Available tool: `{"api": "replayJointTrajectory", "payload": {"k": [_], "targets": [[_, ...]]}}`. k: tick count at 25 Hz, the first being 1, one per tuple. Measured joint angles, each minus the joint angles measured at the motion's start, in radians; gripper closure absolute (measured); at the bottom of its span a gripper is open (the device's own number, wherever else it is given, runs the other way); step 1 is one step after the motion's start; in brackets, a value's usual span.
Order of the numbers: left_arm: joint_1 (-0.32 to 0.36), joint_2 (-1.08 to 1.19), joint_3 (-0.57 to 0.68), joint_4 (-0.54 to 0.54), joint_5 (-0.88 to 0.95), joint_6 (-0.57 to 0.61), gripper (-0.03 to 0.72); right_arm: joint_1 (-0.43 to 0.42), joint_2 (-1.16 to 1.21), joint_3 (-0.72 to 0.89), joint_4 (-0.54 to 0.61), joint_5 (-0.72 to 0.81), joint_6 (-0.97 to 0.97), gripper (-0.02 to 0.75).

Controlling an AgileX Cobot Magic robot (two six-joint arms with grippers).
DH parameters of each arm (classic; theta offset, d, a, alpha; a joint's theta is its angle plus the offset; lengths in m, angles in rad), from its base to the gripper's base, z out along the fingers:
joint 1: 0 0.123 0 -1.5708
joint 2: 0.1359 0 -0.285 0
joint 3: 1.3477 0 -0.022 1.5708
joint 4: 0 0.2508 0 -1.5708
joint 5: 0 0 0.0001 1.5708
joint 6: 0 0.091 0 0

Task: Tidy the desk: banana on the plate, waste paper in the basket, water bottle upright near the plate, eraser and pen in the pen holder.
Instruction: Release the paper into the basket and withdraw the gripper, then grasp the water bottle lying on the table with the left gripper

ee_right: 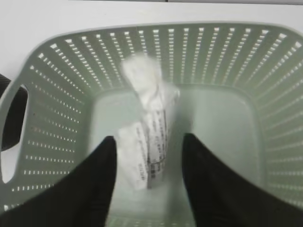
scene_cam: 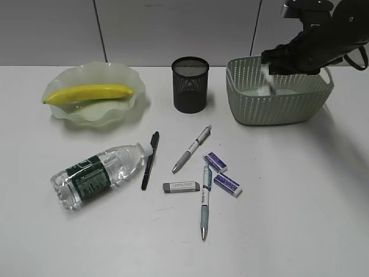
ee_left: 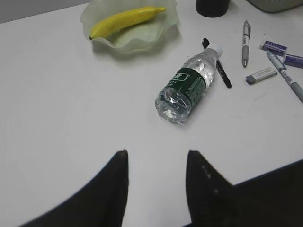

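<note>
The crumpled white-grey waste paper (ee_right: 147, 127) is seen, blurred, inside the pale sage-green perforated plastic basket (ee_right: 265, 94), between the parted right fingers (ee_right: 102, 189), ungripped. The left fingers (ee_left: 113, 189) are parted and empty above the white counter (ee_left: 61, 104).

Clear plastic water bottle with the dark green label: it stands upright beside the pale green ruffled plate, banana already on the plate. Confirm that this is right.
Not quite. The clear plastic water bottle with the dark green label lies on its side on the white desk, as the exterior view shows. The yellow banana is indeed on the pale green ruffled plate.
</note>
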Motion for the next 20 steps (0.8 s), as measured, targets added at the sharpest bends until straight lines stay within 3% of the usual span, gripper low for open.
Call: {"api": "replayJointTrajectory", "payload": {"k": [3,6,9,14,20], "targets": [[0.000,0.000,0.000,0.001,0.000,0.000,0.384,0.000,0.003,-0.031,-0.001,0.053,0.000,0.240],[0.000,0.000,0.000,0.001,0.000,0.000,0.384,0.000,-0.009,-0.073,-0.032,0.191,0.000,0.130],[0.000,0.000,0.000,0.001,0.000,0.000,0.384,0.000,-0.053,-0.113,-0.071,0.414,-0.001,0.139],[0.000,0.000,0.000,0.001,0.000,0.000,0.384,-0.002,-0.188,-0.113,-0.087,0.763,-0.032,0.258],[0.000,0.000,0.000,0.001,0.000,0.000,0.384,-0.002,-0.491,0.098,-0.088,0.909,-0.045,0.342]]}}
